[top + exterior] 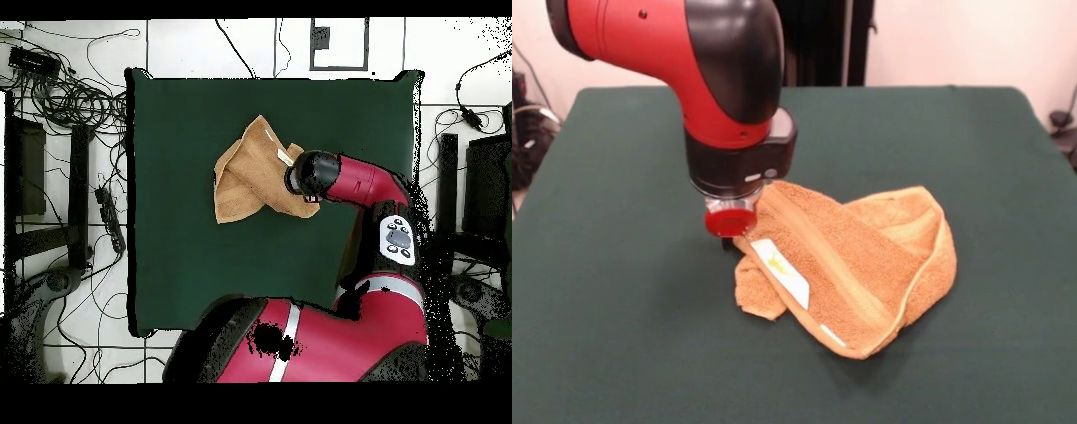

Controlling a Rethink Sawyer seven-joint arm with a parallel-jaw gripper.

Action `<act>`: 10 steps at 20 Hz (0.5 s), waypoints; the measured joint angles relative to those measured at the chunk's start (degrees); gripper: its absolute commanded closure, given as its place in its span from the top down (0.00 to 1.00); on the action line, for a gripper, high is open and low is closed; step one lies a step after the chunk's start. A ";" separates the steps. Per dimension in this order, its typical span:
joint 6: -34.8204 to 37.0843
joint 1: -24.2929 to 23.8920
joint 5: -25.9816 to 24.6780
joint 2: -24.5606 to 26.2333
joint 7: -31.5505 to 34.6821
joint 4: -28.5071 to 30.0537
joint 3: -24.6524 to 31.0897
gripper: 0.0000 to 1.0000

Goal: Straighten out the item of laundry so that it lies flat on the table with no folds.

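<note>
One folded towel [856, 265] on one table [618, 309], gripper [728, 240] at its edge.

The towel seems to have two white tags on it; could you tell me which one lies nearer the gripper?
The larger white tag with yellow print, on the towel's folded band close to the gripper. The other tag is a thin sliver at the near edge.

Glossy red arm [644, 35] with a rounded black elbow cap, black wrist collar, and small red disc at its tip; upper left.
</note>
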 measured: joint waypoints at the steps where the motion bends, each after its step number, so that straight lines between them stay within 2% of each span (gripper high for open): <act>1: 0.00 -0.11 0.00 0.00 0.00 0.03 0.01 0.00; 10: 1.56 -0.96 -0.04 -0.28 0.00 0.44 0.73 0.00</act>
